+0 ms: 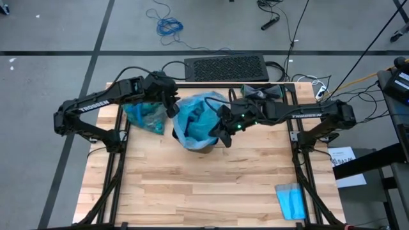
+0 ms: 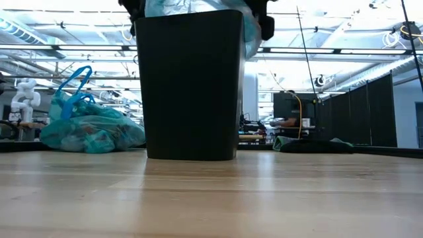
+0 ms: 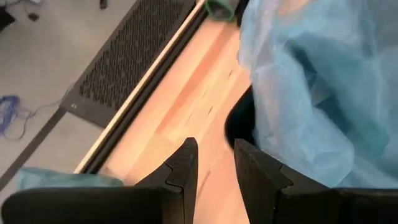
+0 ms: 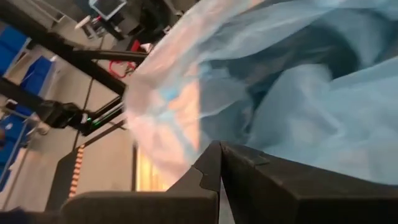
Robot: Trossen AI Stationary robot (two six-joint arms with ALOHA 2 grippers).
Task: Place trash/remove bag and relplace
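A black bin [image 2: 192, 86] stands upright mid-table, lined with the light sky-blue bag [image 1: 195, 118], which billows above its rim. The dark teal bag [image 1: 144, 116], full and knotted, lies on the table to the bin's left. The trash is hidden. My left gripper [image 1: 171, 108] hovers at the bin's far-left rim. It is open, and only bare wood shows between its fingers [image 3: 186, 162]; the bag [image 3: 311, 81] is beside them. My right gripper [image 1: 223, 131] is shut at the bag's right side. My right gripper [image 4: 219, 146] is shut where the sky-blue bag's film [image 4: 249, 134] runs down to its fingertips, at the bin's right rim. It comes slanting down from the table's right. The fingers hide the pinch itself. The bag stays draped in and over the bin.
Black gloves [image 1: 261, 92] lie at the far right of the table. A small folded blue cloth [image 1: 291, 200] sits near the front right corner. A black perforated panel [image 1: 225, 68] lies past the far edge. Bare wood [image 1: 192, 185] stretches in front of the bin.
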